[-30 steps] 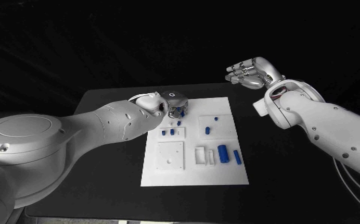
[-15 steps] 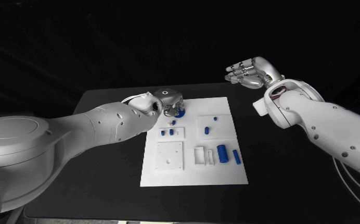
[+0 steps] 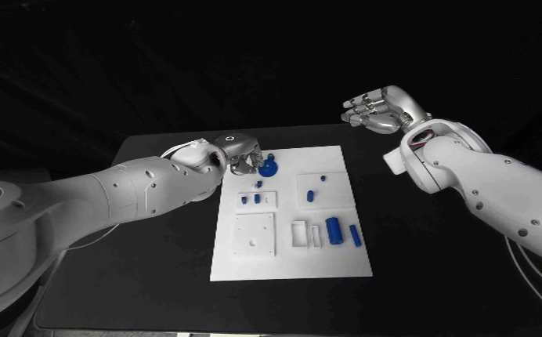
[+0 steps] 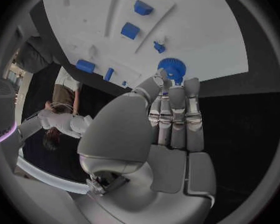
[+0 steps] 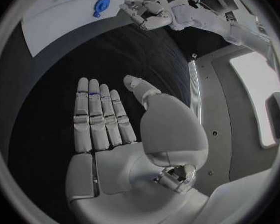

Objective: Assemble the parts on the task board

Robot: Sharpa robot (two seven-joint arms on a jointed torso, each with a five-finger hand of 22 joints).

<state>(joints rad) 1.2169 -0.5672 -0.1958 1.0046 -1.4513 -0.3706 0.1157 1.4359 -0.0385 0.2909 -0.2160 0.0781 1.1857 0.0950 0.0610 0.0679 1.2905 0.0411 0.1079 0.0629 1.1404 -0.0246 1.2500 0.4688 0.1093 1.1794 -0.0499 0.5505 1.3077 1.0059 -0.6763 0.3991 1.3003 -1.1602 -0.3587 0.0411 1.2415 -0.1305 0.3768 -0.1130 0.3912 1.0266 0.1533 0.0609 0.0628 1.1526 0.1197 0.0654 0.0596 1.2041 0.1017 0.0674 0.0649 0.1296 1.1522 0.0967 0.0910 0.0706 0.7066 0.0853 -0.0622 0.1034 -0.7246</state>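
Head cam looks down at the task board (image 3: 291,255); both wrist cams, sitting behind their palms, catch it too.

The room is dark; the backdrop and the black table (image 3: 169,274) swallow nearly all light and run into one another. Light falls from above onto the white task board (image 3: 288,262), the brightest surface, evenly lit and without glare. The left hand (image 3: 240,154) and right hand (image 3: 378,110) carry soft highlights on their upper sides and darken underneath. In the head view everything is reasonably sharp. Both wrist views bend straight edges strongly toward the rim. Beside the right hand, a pale panel (image 5: 255,92) is washed out.
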